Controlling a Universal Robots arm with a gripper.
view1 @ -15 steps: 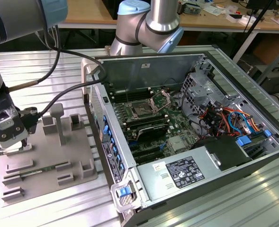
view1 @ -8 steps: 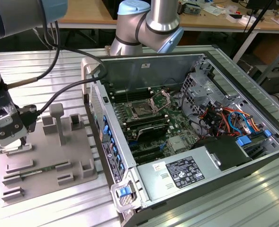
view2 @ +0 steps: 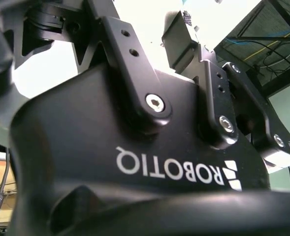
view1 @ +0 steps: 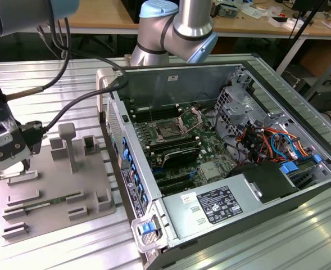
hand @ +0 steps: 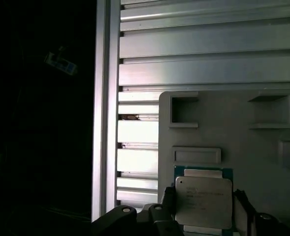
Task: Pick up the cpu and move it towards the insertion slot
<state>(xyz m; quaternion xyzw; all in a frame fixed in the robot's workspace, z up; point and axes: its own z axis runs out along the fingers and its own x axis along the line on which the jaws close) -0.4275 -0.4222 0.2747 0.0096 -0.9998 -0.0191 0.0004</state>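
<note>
The cpu [hand: 204,201], a silvery square chip with a thin green rim, is held above the grey tray [hand: 268,157] in the first wrist view. My gripper [hand: 204,195] straddles it, one dark finger [hand: 167,206] against each of two opposite edges. In the exterior view my gripper [view1: 9,167] hangs low over the tray's [view1: 53,191] corner at the view's far left. The insertion slot [view1: 169,130], a dark square socket with its silver bracket raised, sits on the green board inside the open computer case [view1: 221,169], well away toward the view's right.
Raised grey blocks [view1: 69,143] stand on the tray beside my gripper. The case's metal side wall [view1: 131,169] rises between the tray and the board. Cables [view1: 266,140] and a power supply [view1: 218,205] crowd the case. Everything rests on a ribbed aluminium table [hand: 209,59].
</note>
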